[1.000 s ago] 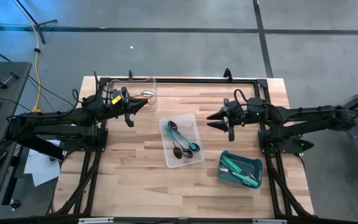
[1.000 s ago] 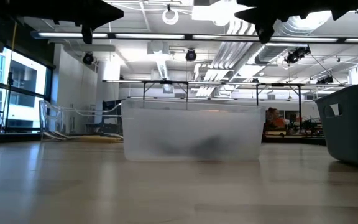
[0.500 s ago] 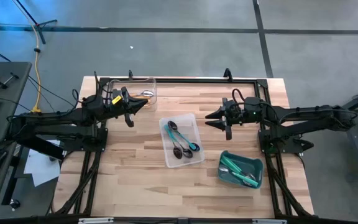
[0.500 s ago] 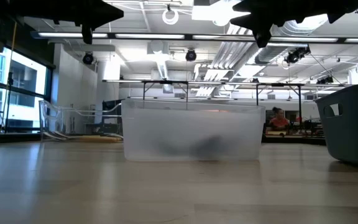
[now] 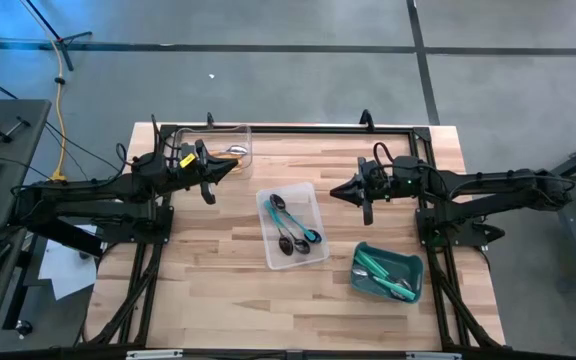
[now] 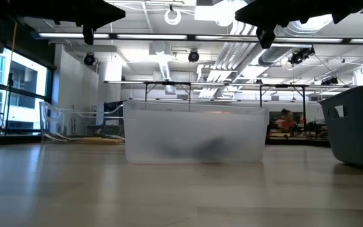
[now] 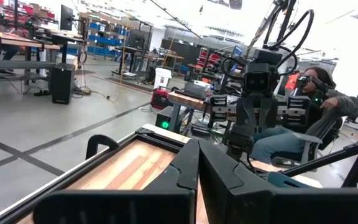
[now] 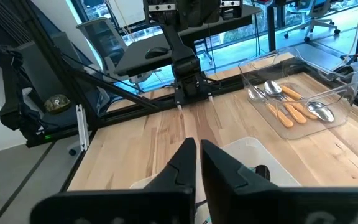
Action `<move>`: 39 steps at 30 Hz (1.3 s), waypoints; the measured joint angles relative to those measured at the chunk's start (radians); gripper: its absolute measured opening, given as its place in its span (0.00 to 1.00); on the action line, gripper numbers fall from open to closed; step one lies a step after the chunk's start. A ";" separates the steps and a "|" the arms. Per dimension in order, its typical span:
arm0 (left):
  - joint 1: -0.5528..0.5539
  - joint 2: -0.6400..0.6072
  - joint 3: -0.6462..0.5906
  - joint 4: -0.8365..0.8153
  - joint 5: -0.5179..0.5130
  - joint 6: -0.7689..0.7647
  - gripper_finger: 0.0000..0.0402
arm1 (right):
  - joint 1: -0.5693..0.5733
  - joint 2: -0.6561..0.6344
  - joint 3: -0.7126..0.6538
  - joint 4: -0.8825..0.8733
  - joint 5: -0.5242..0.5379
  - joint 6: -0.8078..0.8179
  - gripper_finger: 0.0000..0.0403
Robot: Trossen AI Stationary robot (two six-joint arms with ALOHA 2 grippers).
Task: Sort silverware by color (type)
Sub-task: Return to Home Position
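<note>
Spoons with teal-blue handles [image 5: 290, 222] lie in a clear tray [image 5: 316, 200] at mid-table. Orange-handled spoons [image 8: 289, 107] lie in a second clear tray [image 5: 244, 133] at the far left. Green-handled spoons [image 5: 378, 270] lie in a teal bin [image 5: 410, 262] at the near right. My left gripper [image 5: 234, 168] hovers shut beside the far-left tray, holding nothing. My right gripper [image 5: 332, 191] hovers shut, high above the table just right of the middle tray, also with nothing in it. Both point toward the table's middle.
A black frame rail [image 5: 298, 129] runs along the table's far edge. Bare wood [image 5: 208, 270] lies at the near left. A seated person [image 7: 312, 115] shows beyond the table's right side in the left wrist view. The low view shows the middle tray [image 6: 194, 133] and the bin [image 6: 358, 126].
My right gripper has shut its fingers on nothing while staying in place above the table. The spoons, both trays and the bin have kept still.
</note>
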 joint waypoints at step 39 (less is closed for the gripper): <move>-0.142 -0.106 -0.023 0.035 0.026 0.017 0.00 | 0.001 -0.001 -0.002 -0.037 -0.010 -0.012 0.00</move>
